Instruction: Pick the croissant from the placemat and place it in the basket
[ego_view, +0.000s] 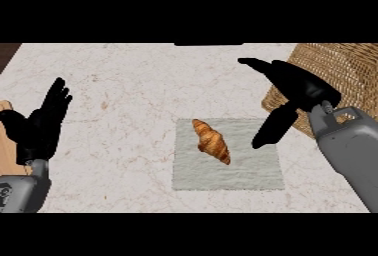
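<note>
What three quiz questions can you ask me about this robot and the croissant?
1. True or false: the basket stands to the right of the croissant.
2. Pick one. The right hand has its fingers: A, curled round the croissant; B, open, holding nothing.
3. Missing word: the croissant lies on the grey ____.

Key: 1 true. 2 B. 3 placemat.
</note>
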